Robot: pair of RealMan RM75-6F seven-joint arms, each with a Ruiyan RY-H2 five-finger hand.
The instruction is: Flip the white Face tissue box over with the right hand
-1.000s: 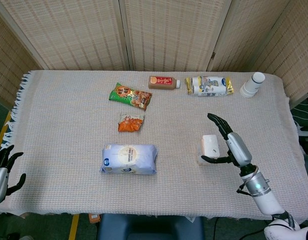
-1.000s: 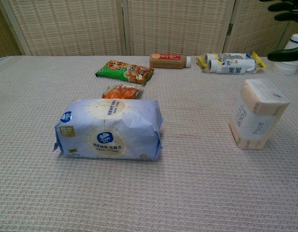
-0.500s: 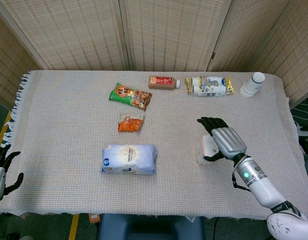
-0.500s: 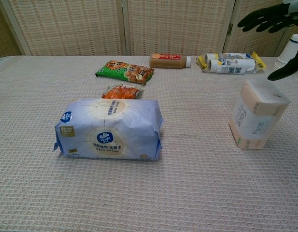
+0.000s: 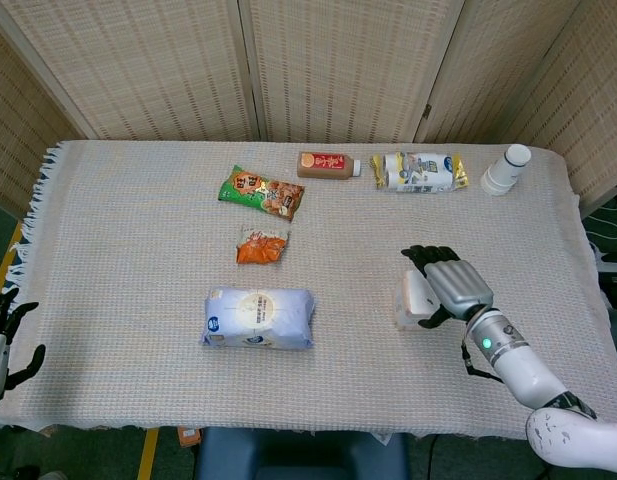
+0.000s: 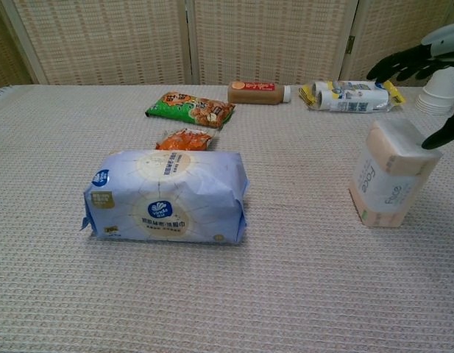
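The white Face tissue box (image 5: 409,300) (image 6: 387,180) stands upright on its end at the right of the table, its printed side facing left in the chest view. My right hand (image 5: 450,284) (image 6: 416,60) hovers over the box top from the right. Its dark fingers spread out above and behind the box, and the thumb (image 6: 443,133) reaches down to the box's upper right edge. The hand does not grip the box. My left hand (image 5: 0,338) hangs off the table's near left edge, fingers apart and holding nothing.
A large blue tissue pack (image 5: 259,318) lies at centre front, with an orange snack bag (image 5: 261,245) and a green one (image 5: 261,192) behind it. A brown bottle (image 5: 327,163), a white-yellow packet (image 5: 419,171) and a stack of white cups (image 5: 505,168) line the far edge.
My right hand has swung left and turned palm-down over the top of the tissue box, then settled lower. The box has not moved. The left hand has not moved.
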